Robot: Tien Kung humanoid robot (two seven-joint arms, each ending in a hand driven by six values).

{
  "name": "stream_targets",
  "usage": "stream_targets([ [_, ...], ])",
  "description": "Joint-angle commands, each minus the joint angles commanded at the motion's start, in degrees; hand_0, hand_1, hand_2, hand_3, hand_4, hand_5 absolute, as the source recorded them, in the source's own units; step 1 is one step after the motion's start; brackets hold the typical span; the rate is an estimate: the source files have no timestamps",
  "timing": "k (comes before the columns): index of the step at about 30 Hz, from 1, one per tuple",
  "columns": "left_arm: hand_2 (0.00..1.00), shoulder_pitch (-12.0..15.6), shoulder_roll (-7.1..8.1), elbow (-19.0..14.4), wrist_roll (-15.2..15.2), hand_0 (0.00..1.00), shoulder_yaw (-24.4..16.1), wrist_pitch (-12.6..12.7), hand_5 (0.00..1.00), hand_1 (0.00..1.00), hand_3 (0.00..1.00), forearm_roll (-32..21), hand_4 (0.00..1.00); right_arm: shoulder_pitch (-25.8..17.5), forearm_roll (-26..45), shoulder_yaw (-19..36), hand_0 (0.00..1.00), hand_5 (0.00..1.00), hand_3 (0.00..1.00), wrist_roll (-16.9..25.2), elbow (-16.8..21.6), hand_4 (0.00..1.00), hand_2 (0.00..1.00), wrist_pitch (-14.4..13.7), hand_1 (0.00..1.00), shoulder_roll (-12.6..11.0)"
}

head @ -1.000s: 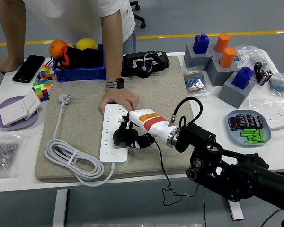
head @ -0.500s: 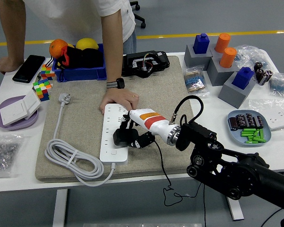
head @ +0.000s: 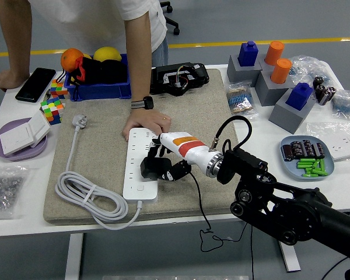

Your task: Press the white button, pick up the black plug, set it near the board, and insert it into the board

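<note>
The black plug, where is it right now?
In the head view, the black plug is near the middle, held in the right hand over the lower part of the white power strip on the mat.

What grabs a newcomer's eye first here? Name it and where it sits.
The robot's white-and-orange right hand at the grey mat's centre, gripping a black plug over the white power strip. Just behind, a person's hand presses the strip's far end.

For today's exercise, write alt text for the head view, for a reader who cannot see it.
The right robot hand holds a black plug over a white power strip on a grey mat. A person's hand steadies the strip's far end.
</note>
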Motion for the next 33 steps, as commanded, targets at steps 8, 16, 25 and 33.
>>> stream_targets([
  [8,0.644,-0.1,0.01,0.0,0.0,0.652,-0.1,0.0,0.025,0.645,0.685,0.1,0.583,-0.2,0.3,0.0,0.523,0.034,0.478,-0.5,0.9,0.998,0.578,0.6,0.538,-0.2],
  [16,0.644,-0.1,-0.02,0.0,0.0,0.652,-0.1,0.0,0.026,0.645,0.685,0.0,0.583,-0.5,0.6,0.1,0.52,0.03,0.465,-0.4,1.5,0.998,0.563,0.7,0.524,-0.2],
  [25,0.644,0.0,-0.06,0.0,0.0,0.652,-0.1,0.0,0.027,0.643,0.685,0.2,0.583,-0.8,0.4,1.5,0.508,0.01,0.467,-0.1,1.9,0.992,0.55,0.4,0.519,-0.4],
  [33,0.644,0.0,-0.08,0.0,-0.1,0.651,0.0,0.0,0.027,0.644,0.686,0.1,0.584,-1.3,0.0,3.5,0.507,0.006,0.465,-0.1,2.7,0.991,0.546,0.5,0.516,-0.7],
])
